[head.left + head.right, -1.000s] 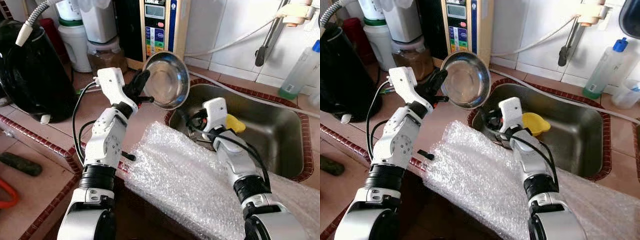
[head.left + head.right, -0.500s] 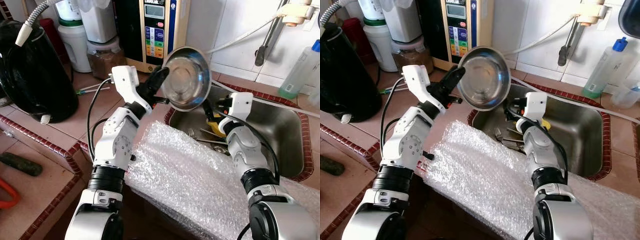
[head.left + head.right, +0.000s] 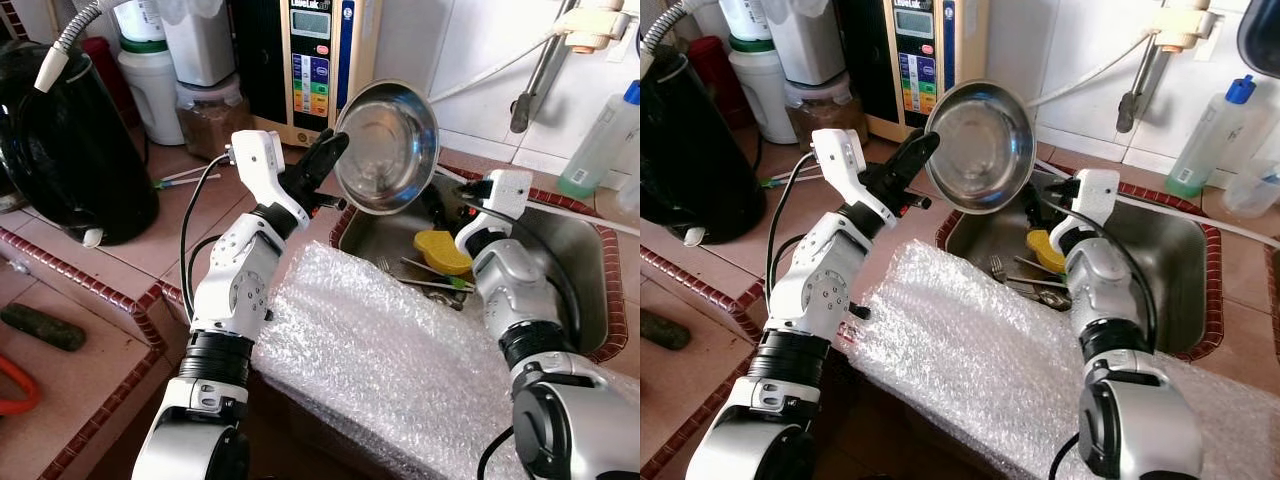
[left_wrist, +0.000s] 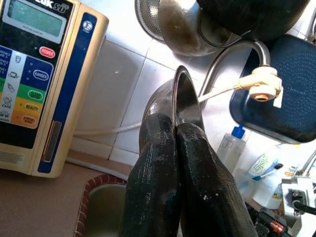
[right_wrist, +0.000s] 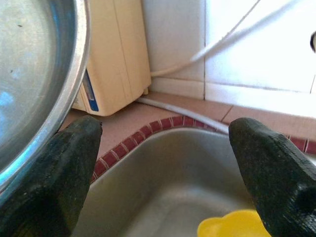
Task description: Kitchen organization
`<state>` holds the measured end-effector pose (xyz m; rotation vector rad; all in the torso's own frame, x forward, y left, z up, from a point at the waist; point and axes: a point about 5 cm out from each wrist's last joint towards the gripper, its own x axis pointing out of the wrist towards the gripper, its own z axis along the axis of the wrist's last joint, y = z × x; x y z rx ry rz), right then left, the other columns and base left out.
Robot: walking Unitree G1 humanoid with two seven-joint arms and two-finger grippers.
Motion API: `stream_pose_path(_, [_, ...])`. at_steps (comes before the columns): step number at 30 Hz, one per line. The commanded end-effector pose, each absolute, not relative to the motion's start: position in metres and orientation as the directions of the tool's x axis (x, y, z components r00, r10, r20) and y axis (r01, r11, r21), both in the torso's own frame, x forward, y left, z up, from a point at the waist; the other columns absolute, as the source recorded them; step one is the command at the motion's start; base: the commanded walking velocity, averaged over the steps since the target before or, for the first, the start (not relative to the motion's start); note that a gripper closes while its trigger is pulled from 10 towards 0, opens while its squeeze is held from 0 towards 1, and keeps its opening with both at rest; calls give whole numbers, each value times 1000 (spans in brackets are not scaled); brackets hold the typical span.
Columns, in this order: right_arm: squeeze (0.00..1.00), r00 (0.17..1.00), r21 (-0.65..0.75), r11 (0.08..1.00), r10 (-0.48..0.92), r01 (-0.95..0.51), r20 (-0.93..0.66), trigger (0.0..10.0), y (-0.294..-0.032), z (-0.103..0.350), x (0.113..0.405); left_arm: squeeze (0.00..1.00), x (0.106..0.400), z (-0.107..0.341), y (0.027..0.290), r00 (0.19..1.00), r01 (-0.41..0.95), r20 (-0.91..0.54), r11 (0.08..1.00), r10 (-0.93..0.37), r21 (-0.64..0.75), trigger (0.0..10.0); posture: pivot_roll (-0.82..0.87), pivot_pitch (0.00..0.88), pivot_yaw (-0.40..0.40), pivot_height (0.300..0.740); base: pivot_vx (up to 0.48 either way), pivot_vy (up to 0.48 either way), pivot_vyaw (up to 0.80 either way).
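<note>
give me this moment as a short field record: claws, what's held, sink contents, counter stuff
left claw: shut on the rim of the steel bowl, held tilted above the sink's near-left corner
right claw: open, over the sink, beside the bowl's rim, holding nothing
sink contents: yellow item, some cutlery
counter front: bubble wrap draped over the edge
counter back: water purifier, black kettle, clear bottle with blue cap

Arms: silver-white jointed shells, black ring bands near the elbows.
Cables: black, looping along both forearms.
Fingers (image 4: pixel 158 187): long, black, textured.
</note>
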<state>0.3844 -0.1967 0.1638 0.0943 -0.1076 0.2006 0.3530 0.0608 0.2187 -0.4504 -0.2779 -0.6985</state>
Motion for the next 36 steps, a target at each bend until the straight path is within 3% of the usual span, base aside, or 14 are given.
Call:
stream_pose_path(1, [0, 962, 25, 968, 244, -249, 122, 10000, -196, 173, 387, 0, 354, 222, 54, 713, 695, 384, 662, -587, -281, 0, 69, 0, 28, 740, 0, 0, 0])
stream_pose_path(9, [0, 944, -80, 952, 305, -296, 124, 10000, -215, 185, 383, 0, 358, 225, 60, 714, 692, 384, 676, -586, -254, 0, 60, 0, 32, 740, 0, 0, 0])
stream_pose_path(16, [0, 917, -252, 910, 371, -328, 148, 10000, -220, 207, 383, 0, 359, 223, 58, 715, 690, 377, 683, -589, -241, 0, 55, 0, 31, 740, 0, 0, 0])
stream_pose_path(26, [0, 979, -373, 910, 204, -182, 22, 10000, -259, 188, 373, 0, 363, 227, 64, 722, 678, 391, 696, -571, -235, 0, 43, 0, 42, 740, 0, 0, 0])
stream_pose_path(30, [0, 984, -305, 941, 169, -147, 47, 10000, -260, 188, 374, 0, 364, 228, 64, 721, 678, 395, 696, -569, -236, 0, 47, 0, 42, 740, 0, 0, 0])
stream_pose_path(33, [0, 956, -162, 957, 261, -239, 133, 10000, -244, 200, 376, 0, 363, 225, 61, 716, 686, 387, 688, -581, -235, 0, 46, 0, 47, 740, 0, 0, 0])
stream_pose_path(36, [0, 921, -120, 932, 357, -341, 159, 10000, -229, 206, 376, 0, 362, 224, 56, 699, 705, 385, 669, -602, -234, 0, 42, 0, 50, 740, 0, 0, 0])
